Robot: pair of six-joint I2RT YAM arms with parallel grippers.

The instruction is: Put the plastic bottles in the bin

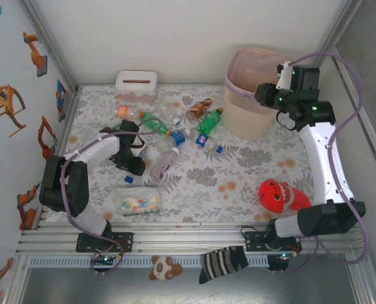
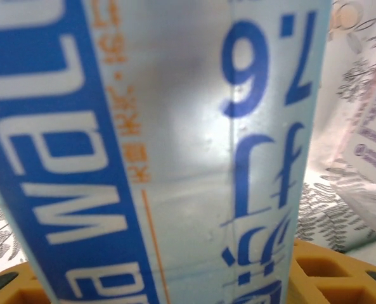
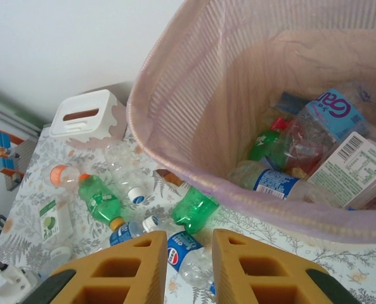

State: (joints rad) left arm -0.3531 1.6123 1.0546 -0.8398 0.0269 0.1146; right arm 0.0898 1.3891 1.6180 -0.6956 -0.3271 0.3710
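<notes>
Plastic bottles all over the middle of the flowered counter: green ones, clear ones with blue labels and caps, one with an orange cap, lying on their sides in a loose heap between the white tissue box and the bin. More of them down inside the bin, seen from the right wrist: a green bottle and a clear bottle with a blue band, packed in among printed packs on the pink liner. Bin itself upright at the far right of the counter, close to the back wall. Left hand low over the left end of the heap, clenched on a blue-labelled bottle. Up close from the left wrist, a pale label with big blue lettering wedged between the yellow fingers, with another clear bottle lying just beside it on the right. Right hand up high at the bin's right rim, well apart from the heap, closed down to a narrow slit and grasping nothing, its yellow fingertips pointing past the near rim toward the bottles on the counter. Flat clear packet of coloured pieces near the front left, red rounded toy near the front right, both off on their own.
</notes>
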